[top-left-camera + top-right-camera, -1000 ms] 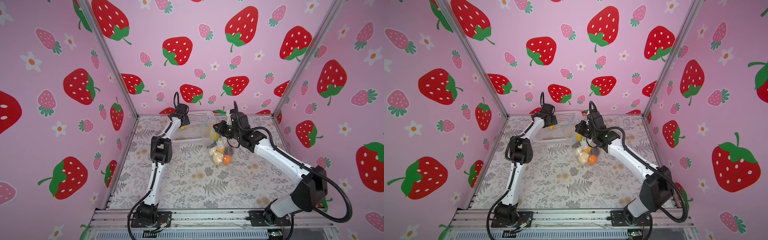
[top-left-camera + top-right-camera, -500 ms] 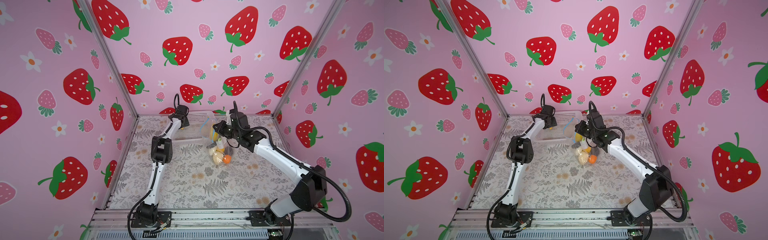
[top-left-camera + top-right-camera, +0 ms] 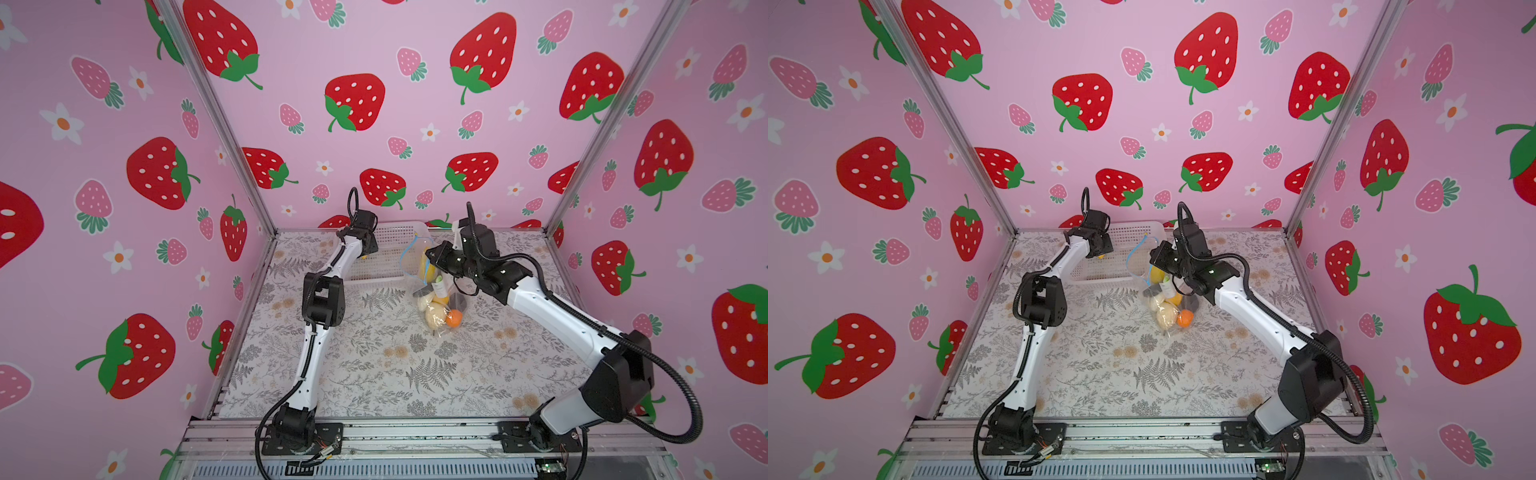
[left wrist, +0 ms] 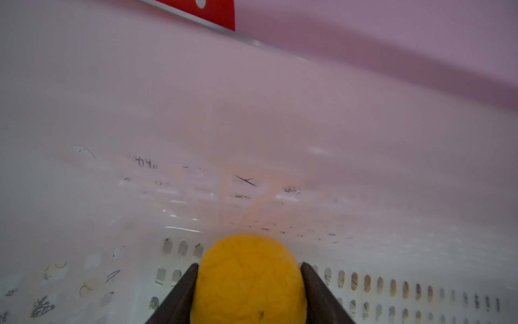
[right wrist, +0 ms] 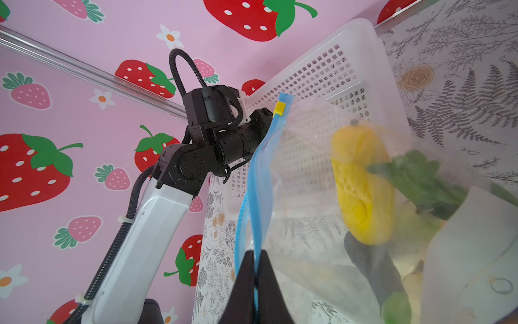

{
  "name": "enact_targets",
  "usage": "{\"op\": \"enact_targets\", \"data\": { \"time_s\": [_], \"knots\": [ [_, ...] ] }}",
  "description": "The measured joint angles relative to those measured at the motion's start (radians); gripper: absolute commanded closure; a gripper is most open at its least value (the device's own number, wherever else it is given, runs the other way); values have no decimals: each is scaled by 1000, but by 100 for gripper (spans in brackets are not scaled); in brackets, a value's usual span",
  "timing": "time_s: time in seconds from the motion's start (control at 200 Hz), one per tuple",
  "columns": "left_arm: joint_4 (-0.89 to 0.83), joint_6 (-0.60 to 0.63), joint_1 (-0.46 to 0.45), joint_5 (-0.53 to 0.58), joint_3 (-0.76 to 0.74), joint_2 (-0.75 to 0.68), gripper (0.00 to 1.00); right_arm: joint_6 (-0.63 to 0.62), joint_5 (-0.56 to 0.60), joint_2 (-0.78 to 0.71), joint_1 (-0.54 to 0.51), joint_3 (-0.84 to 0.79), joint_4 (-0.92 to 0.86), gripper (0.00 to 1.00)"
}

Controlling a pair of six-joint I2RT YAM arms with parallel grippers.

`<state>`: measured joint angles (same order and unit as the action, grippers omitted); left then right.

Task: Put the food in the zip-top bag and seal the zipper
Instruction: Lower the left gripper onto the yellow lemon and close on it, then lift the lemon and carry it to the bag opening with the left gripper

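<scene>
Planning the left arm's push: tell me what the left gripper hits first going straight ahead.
The yellow-orange fruit sits right inside the left gripper, so it likely goes along; past it, the white basket's wall comes first, though depth is unclear.

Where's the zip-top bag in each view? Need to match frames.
Both top views: zip-top bag at the right end of the white basket.
Left wrist: not in it.
Right wrist: close up, before the basket, zipper pinched by the right gripper.
Shared landmark: white basket, in all four.
</scene>
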<state>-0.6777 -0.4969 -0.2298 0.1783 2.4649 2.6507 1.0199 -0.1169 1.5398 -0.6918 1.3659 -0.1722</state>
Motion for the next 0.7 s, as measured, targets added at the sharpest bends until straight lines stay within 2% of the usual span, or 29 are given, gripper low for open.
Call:
{"op": "enact_targets", "data": {
  "time_s": [0.3,0.7],
  "knots": [
    [0,-2,1,-14,-42,-39,53,0,-2,0,0,0,0,92],
    [5,-7,-5,-34,-148,-133,56,0,-3,0,0,2,0,92]
  ]
}}
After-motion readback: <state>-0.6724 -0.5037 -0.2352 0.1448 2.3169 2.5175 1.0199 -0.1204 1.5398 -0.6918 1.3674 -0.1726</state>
